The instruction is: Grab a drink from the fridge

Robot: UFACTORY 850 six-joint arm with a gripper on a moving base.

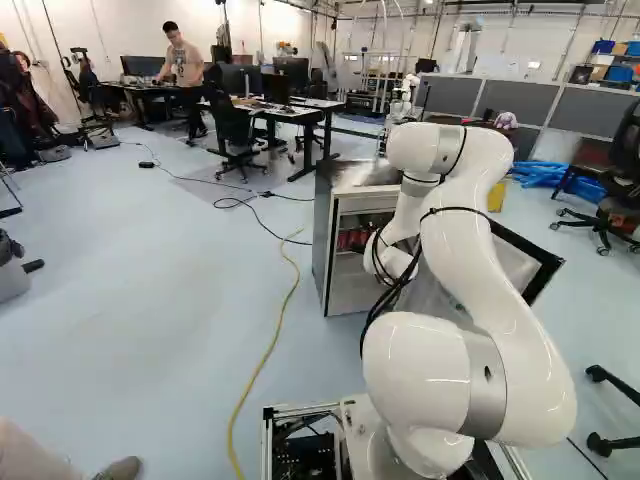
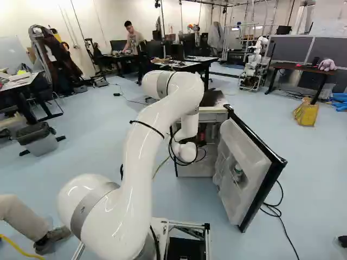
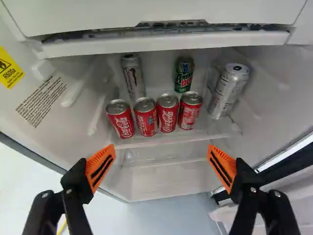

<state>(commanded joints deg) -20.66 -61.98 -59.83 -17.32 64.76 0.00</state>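
So the claw is spread wide, nothing in its grip, with a good gap between the two orange pads. The drinks are dead ahead of it: four red cans standing in a close row along the front of a shelf, and neither finger is touching any of them. Further from the claw, behind that row, there's a slim silver can, a green can and, over toward the door side, a big pale can. Past the shelf's upper side runs a white panel right across the fridge. On the wall away from the door there's a yellow warning label. The door itself hangs wide open off to one side of the claw, with a small bottle in its pocket. Behind the claw, the white arm bends back to the base, and a yellow cable snakes over the floor beside it.
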